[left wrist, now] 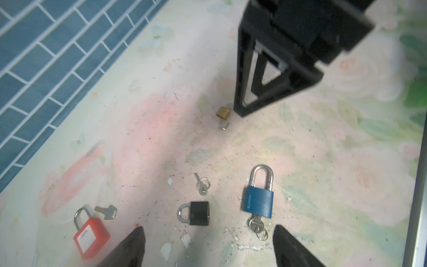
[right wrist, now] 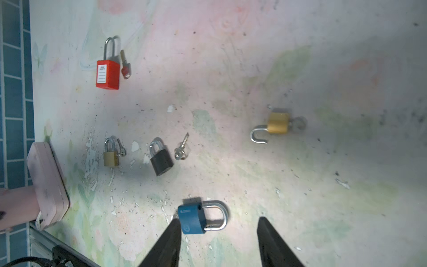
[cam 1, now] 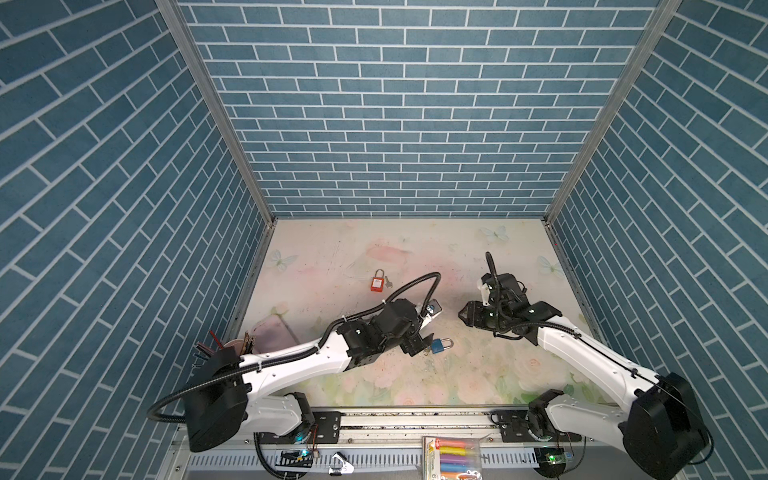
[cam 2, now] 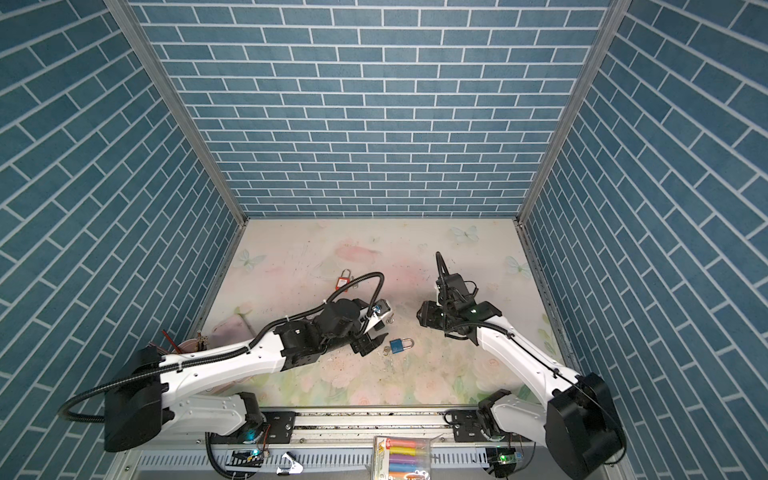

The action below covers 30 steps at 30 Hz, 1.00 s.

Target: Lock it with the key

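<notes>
Padlock (left wrist: 258, 201) in blue, key (left wrist: 255, 225) in its base, lies on the counter (left wrist: 323, 161) beside the released left gripper (left wrist: 208, 228); the right gripper (right wrist: 219, 219) gapes empty. A clumsy grab could knock the key loose.

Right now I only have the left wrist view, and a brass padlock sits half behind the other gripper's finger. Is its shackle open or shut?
Observer: Open. In the right wrist view the brass padlock lies flat on the table, one leg of its shackle swung clear of the body.
Operator: Is there a key in it?
Observer: It looks so. A key shows at the end of the body opposite the shackle, apparently inserted.
Operator: Are there any locks I can't see from here?
Observer: One. A smaller brass padlock, shackle shut, lies close to the pink box by the wall.
</notes>
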{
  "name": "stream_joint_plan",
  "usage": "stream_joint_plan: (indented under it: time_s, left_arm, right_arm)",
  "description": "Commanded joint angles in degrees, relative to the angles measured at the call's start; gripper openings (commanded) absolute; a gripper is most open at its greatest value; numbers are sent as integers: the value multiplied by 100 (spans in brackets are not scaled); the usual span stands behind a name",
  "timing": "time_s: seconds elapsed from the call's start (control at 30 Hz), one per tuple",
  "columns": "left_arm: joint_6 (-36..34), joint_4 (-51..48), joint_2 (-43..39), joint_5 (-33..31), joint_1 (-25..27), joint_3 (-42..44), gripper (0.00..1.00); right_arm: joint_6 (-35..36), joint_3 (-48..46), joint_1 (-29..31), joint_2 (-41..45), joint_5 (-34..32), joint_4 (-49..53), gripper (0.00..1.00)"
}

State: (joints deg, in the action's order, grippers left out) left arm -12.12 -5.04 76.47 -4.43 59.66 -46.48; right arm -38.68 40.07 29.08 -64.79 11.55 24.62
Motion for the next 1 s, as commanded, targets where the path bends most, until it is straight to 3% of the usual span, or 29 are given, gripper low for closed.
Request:
stream_joint_plan:
  time_s: [0.0, 0.4, 0.97]
  left_arm:
    - [-616, -418, 403, 379, 103, -105, 87]
    - [-628, -212, 1483, 1475, 199, -385, 87]
    - [-722, -161, 2415, 1190, 155, -778, 86]
  right_arm:
    - [-244, -415, -270, 289, 308, 6, 54]
    - [8, -799, -693, 757, 310, 11, 54]
    - [-133, -1160, -695, 1199, 312, -405, 53]
